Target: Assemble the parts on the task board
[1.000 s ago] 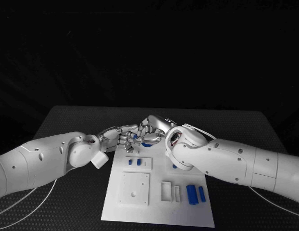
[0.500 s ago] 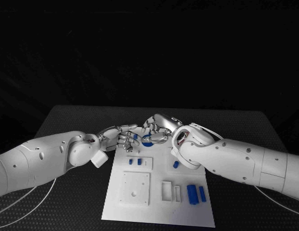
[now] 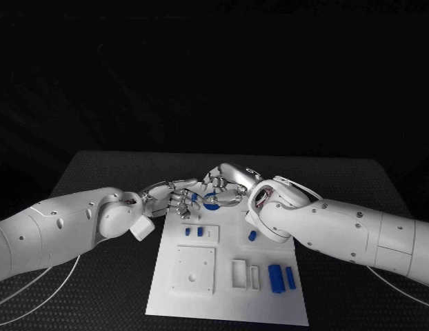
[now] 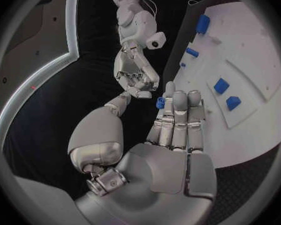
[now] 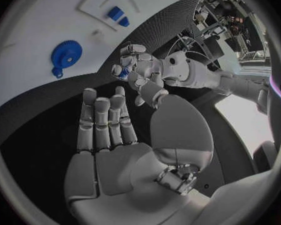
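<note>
Now the left robot hand (image 4: 172, 135) pinches a small blue part (image 4: 160, 102) at its fingertips, above the far end of the board (image 3: 225, 289), near the blue gear (image 5: 66, 53). The right robot hand (image 5: 112, 140) is part open and holds nothing. I think the part can slip out, because the pinch is only at the tips.

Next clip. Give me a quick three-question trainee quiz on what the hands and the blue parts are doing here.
1. True or false: the right hand is holding the blue gear.
2. Which has a small blue part at its fingertips? A) the left hand B) the right hand C) neither
3. Fill in: the blue gear lies on the white ____.

Key: 1 false; the right hand's fingers are part open and hold nothing, and the gear lies apart from it. 2 A. 3 task board.
</note>
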Tool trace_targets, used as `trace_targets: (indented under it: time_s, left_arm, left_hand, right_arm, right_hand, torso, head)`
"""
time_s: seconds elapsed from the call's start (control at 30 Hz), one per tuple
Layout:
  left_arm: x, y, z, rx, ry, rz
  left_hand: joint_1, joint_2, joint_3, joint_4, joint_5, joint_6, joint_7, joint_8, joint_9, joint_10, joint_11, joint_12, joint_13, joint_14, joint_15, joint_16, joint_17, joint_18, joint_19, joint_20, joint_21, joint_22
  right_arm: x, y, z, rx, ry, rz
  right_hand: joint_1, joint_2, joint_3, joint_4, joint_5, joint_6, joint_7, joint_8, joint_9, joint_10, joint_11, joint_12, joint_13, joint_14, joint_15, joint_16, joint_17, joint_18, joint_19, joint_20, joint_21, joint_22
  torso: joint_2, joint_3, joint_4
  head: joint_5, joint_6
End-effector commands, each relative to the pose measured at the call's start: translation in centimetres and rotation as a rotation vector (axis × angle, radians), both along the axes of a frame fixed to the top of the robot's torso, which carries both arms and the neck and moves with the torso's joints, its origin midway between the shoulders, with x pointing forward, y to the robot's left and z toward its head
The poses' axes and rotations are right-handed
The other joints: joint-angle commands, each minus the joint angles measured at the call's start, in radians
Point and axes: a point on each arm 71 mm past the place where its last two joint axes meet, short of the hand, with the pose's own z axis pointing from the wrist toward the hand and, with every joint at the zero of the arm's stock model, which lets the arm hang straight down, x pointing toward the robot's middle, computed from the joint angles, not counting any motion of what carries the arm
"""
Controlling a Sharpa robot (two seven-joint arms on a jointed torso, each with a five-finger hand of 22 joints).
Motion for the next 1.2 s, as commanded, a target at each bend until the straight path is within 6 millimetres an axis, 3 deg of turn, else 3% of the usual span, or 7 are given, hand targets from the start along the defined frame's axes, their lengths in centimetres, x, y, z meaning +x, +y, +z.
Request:
trace_targets:
  time_s: [0.03,0.17,0.27,0.4,0.57,0.9,1.2]
  left_arm:
    - [-0.22,-0.4,0.03,0.004,0.002,-0.041]
    - [-0.23,-0.46,0.05,0.006,-0.004,-0.029]
    - [-0.18,-0.46,0.07,0.007,-0.011,-0.018]
    - [-0.14,-0.51,0.11,0.005,-0.017,-0.009]
    - [-0.14,-0.62,0.17,0.0,-0.024,0.008]
    - [-0.08,-0.78,0.38,-0.043,-0.019,0.081]
    - [-0.11,-1.06,0.52,-0.076,-0.013,0.138]
  left_hand:
    - [-0.018,-0.001,-0.002,0.016,-0.004,0.003,0.0,0.005,0.0,0.006,0.0,0.008,0.003,-0.005,-0.005,0.005,-0.002,0.021,-0.004,-0.031,0.003,0.017]
    - [-0.024,-0.006,-0.003,0.026,-0.004,0.003,-0.001,0.006,-0.001,0.006,0.0,0.007,0.003,-0.006,-0.006,0.006,-0.003,0.022,-0.004,-0.032,0.004,0.017]
    - [-0.022,-0.01,-0.001,0.031,-0.004,-0.003,0.002,0.003,-0.003,-0.001,0.002,0.003,0.001,-0.006,-0.004,0.006,-0.004,0.022,-0.005,-0.032,0.004,0.017]
    - [-0.016,-0.012,0.002,0.034,-0.004,-0.016,0.007,-0.003,-0.007,-0.014,0.006,-0.002,-0.002,-0.008,0.0,0.007,-0.005,0.023,-0.006,-0.03,0.005,0.018]
    - [-0.006,-0.011,0.001,0.034,-0.004,-0.04,0.015,-0.014,-0.014,-0.036,0.013,-0.004,-0.006,-0.012,0.007,0.008,-0.006,0.025,-0.009,-0.024,0.005,0.018]
    - [0.007,0.002,-0.01,0.031,-0.004,-0.065,0.016,-0.021,-0.019,-0.112,0.02,-0.008,-0.033,-0.024,0.014,0.007,-0.011,0.026,-0.025,-0.014,0.0,0.016]
    - [0.017,0.013,-0.017,0.023,-0.004,-0.075,0.011,-0.022,-0.02,-0.146,0.021,-0.008,-0.055,-0.027,0.014,0.006,-0.014,0.025,-0.031,-0.013,-0.006,0.015]
  right_arm:
    - [-0.2,0.37,-0.09,-0.023,-0.005,0.049]
    - [-0.2,0.5,0.03,-0.015,-0.014,0.032]
    - [-0.26,0.73,0.12,-0.013,-0.018,0.013]
    - [-0.43,1.03,-0.07,-0.047,0.007,-0.001]
    - [-0.39,1.25,-0.27,-0.069,0.036,-0.045]
    - [-0.05,0.81,-0.13,-0.08,0.007,-0.137]
    - [0.14,0.91,-0.22,-0.103,-0.003,-0.157]
  right_hand:
    - [0.032,0.014,0.036,-0.005,-0.023,0.0,0.003,0.001,-0.003,-0.005,-0.003,0.002,0.002,-0.013,0.0,0.005,0.001,0.006,-0.01,-0.001,0.004,0.018]
    - [0.057,0.017,0.091,0.001,-0.025,0.0,0.005,-0.002,-0.007,-0.008,0.0,0.004,0.005,-0.017,0.002,0.009,0.002,0.006,-0.013,0.004,0.006,0.019]
    - [0.002,0.004,0.049,0.012,0.005,0.021,-0.003,0.009,-0.003,0.0,-0.005,0.017,0.013,-0.01,0.001,0.024,0.008,0.006,-0.005,0.004,0.023,0.022]
    - [-0.036,0.008,-0.006,0.014,-0.002,0.045,-0.013,0.023,0.004,0.011,-0.017,0.032,0.021,0.0,-0.006,0.041,0.013,0.006,0.007,-0.005,0.042,0.021]
    - [-0.115,0.008,-0.07,0.06,0.024,0.059,-0.021,0.028,0.009,0.023,-0.025,0.05,0.033,0.01,-0.017,0.063,0.021,0.006,0.02,-0.017,0.062,0.02]
    - [-0.151,-0.009,-0.074,0.12,0.01,0.064,-0.025,0.027,0.011,0.026,-0.028,0.053,0.038,0.012,-0.026,0.071,0.021,0.006,0.023,-0.028,0.07,0.016]
    - [-0.151,-0.029,-0.068,0.139,0.006,0.07,-0.027,0.029,0.012,0.031,-0.031,0.056,0.04,0.016,-0.029,0.075,0.021,0.006,0.027,-0.032,0.075,0.015]
  torso:
    - [0.0,-0.0004,0.0008]
    - [0.0,-0.0004,0.0005]
    - [0.0,-0.0008,0.0005]
    - [0.0,-0.0006,0.0016]
    - [0.0,-0.0013,0.0012]
    - [-0.001,-0.0013,0.0021]
    - [0.0,-0.001,0.0006]
  head:
    - [-0.003,-0.001]
    - [-0.003,0.0]
    - [-0.003,0.0]
    - [-0.004,-0.001]
    - [-0.005,-0.001]
    - [-0.005,0.002]
    - [-0.003,0.004]
